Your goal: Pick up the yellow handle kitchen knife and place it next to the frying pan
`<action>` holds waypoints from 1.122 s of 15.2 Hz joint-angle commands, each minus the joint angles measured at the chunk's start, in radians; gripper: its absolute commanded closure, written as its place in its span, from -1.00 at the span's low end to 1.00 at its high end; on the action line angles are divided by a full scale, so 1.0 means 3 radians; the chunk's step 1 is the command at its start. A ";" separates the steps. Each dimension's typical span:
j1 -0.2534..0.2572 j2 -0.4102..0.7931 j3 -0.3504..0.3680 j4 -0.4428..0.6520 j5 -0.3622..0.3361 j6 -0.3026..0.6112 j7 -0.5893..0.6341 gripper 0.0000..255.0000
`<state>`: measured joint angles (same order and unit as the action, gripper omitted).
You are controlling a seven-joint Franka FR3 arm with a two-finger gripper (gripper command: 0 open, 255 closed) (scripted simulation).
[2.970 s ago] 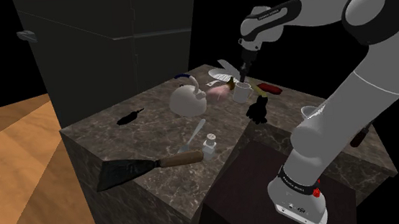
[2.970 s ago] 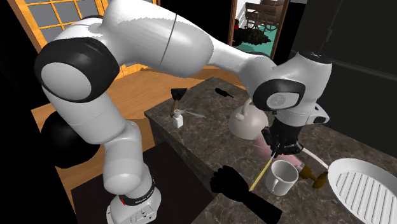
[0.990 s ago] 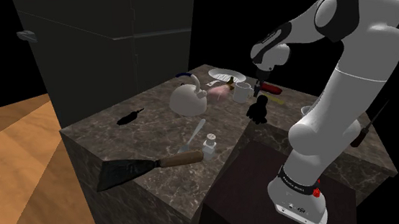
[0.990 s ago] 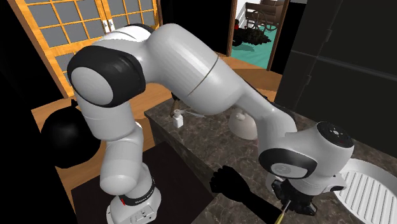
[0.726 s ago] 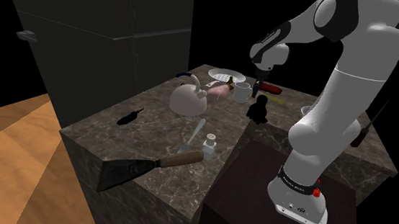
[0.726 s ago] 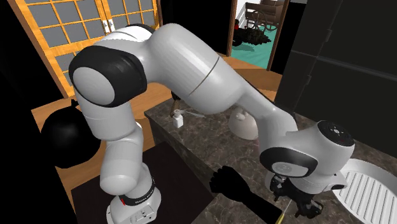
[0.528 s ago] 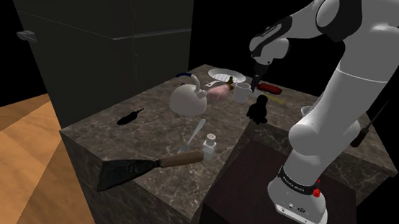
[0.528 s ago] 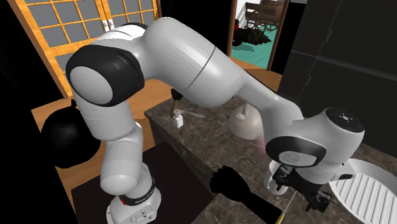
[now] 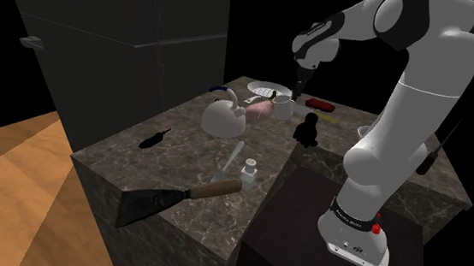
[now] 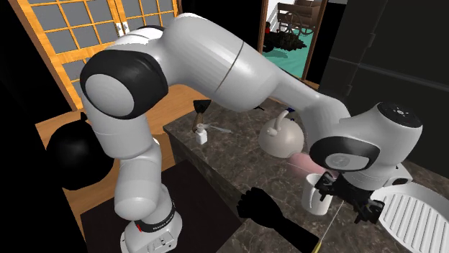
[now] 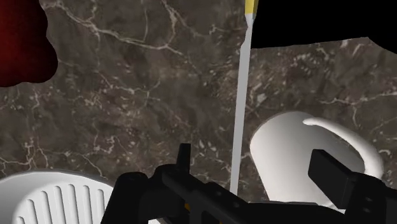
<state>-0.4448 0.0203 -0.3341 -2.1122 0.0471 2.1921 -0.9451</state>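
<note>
The knife [image 11: 240, 108] lies flat on the dark marble counter [image 9: 177, 162], its grey blade running under my gripper and its yellow handle [image 11: 251, 6] pointing away. In the second exterior view the knife [image 10: 327, 228] is a thin line between the white mug [image 10: 315, 195] and the black glove. My gripper [image 10: 347, 201] hangs open above the blade beside the mug, a finger pushing against it. From the shoulder camera the gripper [image 9: 296, 85] is above the mug [image 9: 284, 109], with the frying pan [image 9: 305, 130] just behind.
A white ridged frying pan lies beside the mug, and a white kettle [image 9: 223, 116] stands farther along. A red object [image 9: 319, 105] sits near the mug. A scraper [image 9: 163, 200] and a small white shaker [image 9: 250, 171] lie near the counter's front edge.
The fingers have opened and let go of the knife, which now rests on the counter. The hand has risen and drifted toward the mug.
</note>
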 commanded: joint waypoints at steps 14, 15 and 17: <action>0.0009 0.0130 0.0001 -0.0069 0.0061 0.0190 -0.0033 1.00; 0.0004 0.0126 -0.0004 -0.0053 0.0059 0.0171 -0.0041 1.00; 0.0003 0.0139 -0.0005 -0.0041 0.0064 0.0170 -0.0047 1.00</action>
<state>-0.4450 0.0588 -0.3370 -2.1228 0.0656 2.2452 -0.9586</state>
